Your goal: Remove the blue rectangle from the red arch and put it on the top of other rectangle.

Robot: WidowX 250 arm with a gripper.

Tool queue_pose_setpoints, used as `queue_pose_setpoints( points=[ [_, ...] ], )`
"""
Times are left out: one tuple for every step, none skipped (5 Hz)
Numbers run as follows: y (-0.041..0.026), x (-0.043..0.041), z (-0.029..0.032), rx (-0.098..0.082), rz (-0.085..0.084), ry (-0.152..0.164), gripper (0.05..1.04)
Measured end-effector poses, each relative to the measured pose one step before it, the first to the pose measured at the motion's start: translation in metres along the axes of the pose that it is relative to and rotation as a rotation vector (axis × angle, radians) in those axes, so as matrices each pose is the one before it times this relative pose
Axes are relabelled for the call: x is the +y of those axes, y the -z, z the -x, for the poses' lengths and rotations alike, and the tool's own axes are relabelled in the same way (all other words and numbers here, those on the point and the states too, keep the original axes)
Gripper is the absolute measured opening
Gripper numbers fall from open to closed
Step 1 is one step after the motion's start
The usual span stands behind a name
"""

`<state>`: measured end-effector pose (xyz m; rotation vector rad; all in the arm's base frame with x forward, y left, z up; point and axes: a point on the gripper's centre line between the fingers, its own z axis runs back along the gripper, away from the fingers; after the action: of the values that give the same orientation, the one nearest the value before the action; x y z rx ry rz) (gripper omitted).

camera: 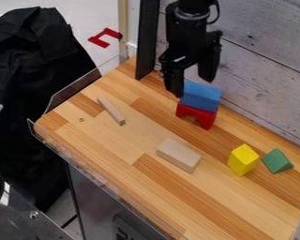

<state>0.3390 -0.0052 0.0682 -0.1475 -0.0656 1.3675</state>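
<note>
The black two-finger gripper (193, 87) is open—its fingers spread, one at the blue rectangular block's (200, 97) left end, the other above its far side; contact is unclear. The blue block lies just below the gripper, on the red arch (197, 115). Nearer the camera—well apart from the arch—lies the plain wooden rectangular block (179, 155), flat on the wooden tabletop (131, 145).

Yellow and green blocks share the right side

A yellow block (243, 160) stands just beside a green triangular block (277, 161) on the table (234, 213). A thin wooden strip (110, 111) lies toward the far left. Black fabric (36, 79) hangs beyond the left edge; gray wooden planks (265, 51) form the wall behind.
</note>
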Motion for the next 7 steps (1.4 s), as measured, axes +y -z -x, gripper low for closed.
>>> queue_pose_setpoints(
  points=[
    [-0.00038,-0.00591,-0.00225,-0.0079,0.0092,-0.0761,0.999],
    [0.00205,-0.00179,-0.00069,-0.0029,0.0089,-0.0624,0.999],
    [-0.0001,-0.00572,0.00064,0.0053,0.0359,-0.0711,0.999],
    [0.00213,-0.00111,0.00031,-0.0059,0.018,-0.0679,0.999],
    [0.00877,0.00138,0.00384,-0.0016,-0.0146,-0.0381,0.999],
    [0.00767,-0.00219,0.00185,-0.0048,-0.0108,-0.0183,0.999],
    [0.00894,-0.00316,-0.00021,-0.0033,-0.0119,-0.0289,0.999]
  ],
)
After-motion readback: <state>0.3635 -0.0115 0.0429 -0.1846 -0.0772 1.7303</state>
